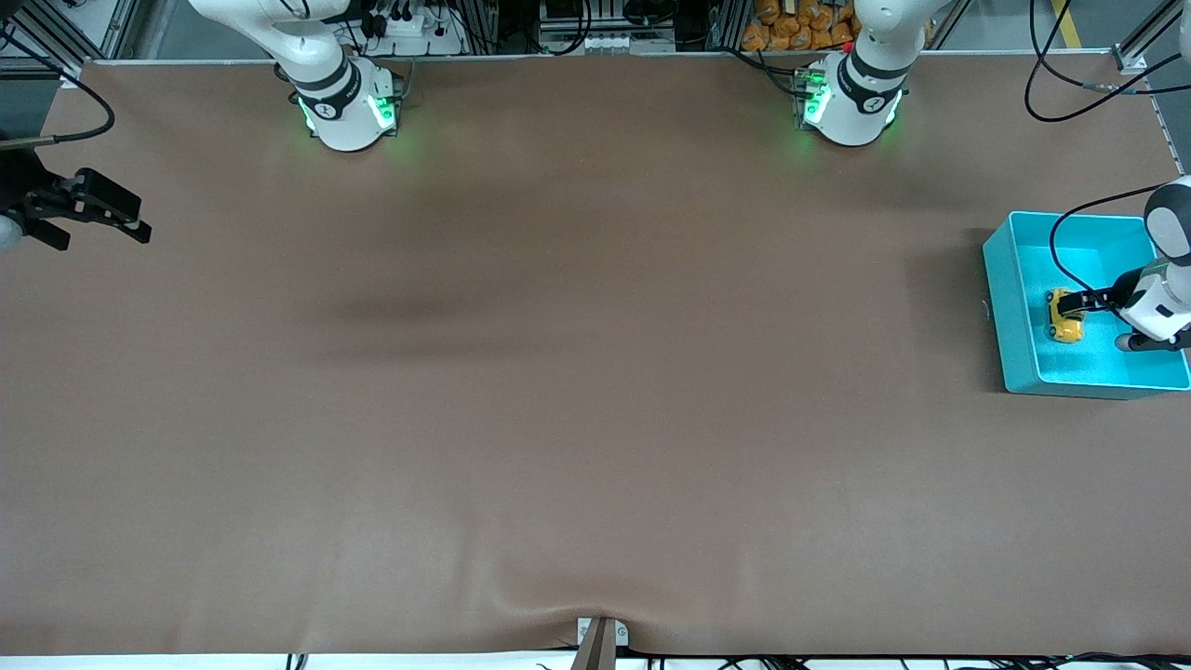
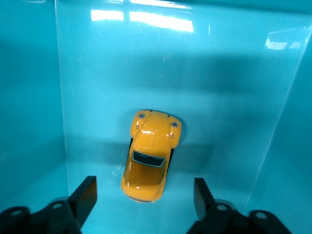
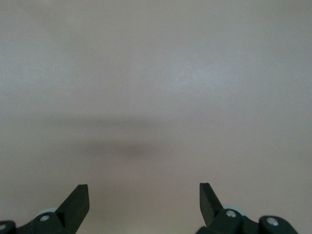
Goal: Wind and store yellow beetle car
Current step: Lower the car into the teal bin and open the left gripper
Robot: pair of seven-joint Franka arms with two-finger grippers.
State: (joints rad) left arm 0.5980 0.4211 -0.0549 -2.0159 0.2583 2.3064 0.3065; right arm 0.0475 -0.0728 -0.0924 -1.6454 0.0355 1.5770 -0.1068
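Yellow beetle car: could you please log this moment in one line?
yellow beetle car: in turquoise bin | left pincer: open over car | right pincer: open, waiting

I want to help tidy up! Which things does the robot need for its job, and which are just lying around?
Needed:
yellow beetle car, lying in the turquoise bin
left gripper, open over the car

Just around:
right gripper, open, waiting over the bare table
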